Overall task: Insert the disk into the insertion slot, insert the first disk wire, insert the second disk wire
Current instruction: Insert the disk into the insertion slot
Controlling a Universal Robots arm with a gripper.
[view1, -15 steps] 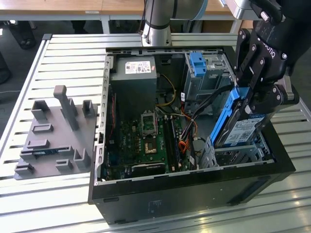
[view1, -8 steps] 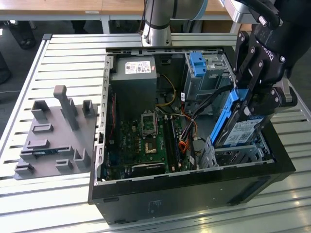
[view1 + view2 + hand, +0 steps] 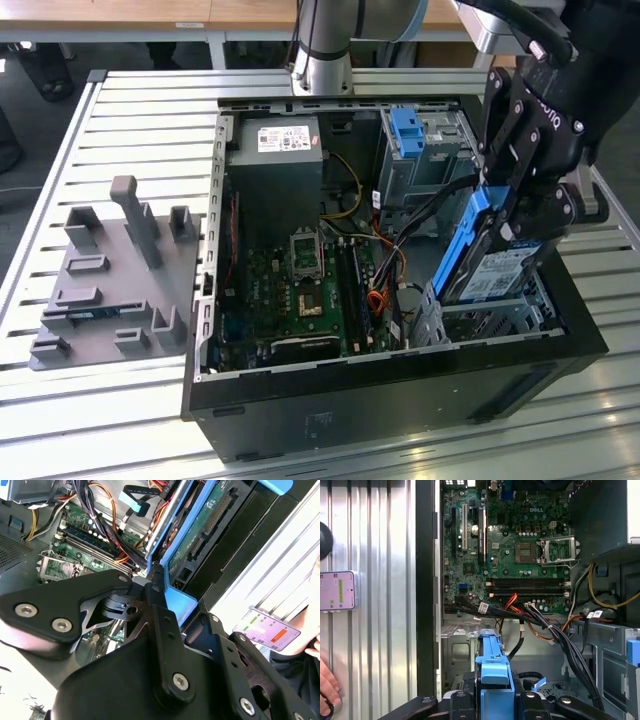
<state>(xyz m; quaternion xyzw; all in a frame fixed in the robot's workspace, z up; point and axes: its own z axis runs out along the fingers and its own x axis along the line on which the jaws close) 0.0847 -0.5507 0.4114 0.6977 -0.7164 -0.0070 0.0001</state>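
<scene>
Open PC case (image 3: 400, 400) lies on the slatted desk (image 3: 130, 110). Hand (image 3: 508, 222) sits over the case's end toward the exterior view's right, clamped shut on the disk (image 3: 497, 272). In the first wrist view its fingers (image 3: 532, 705) press either side of the blue carrier (image 3: 495, 665).

Disk is held in the air, steeply tilted, label side showing in the exterior view. Its high end is in the hand and its low end points down at the slot (image 3: 495, 318). Disk is not seated. Cannot tell whether its low corner touches the cage wall.

Slot sits in the case's near corner, at the exterior view's right. Taller cage (image 3: 430, 165) with a blue latch (image 3: 408, 130) stands farther back.

A black cable bundle (image 3: 430, 205) runs down toward the motherboard (image 3: 300, 285), passing just beside the carrier on the exterior view's left. In the second wrist view the disk's green circuit-board side (image 3: 200, 525) faces the camera.

Grey fixture (image 3: 110, 290) rests on the desk, right beside the case, toward the exterior view's left. Phone (image 3: 337, 590) is held by a person beside the case.
</scene>
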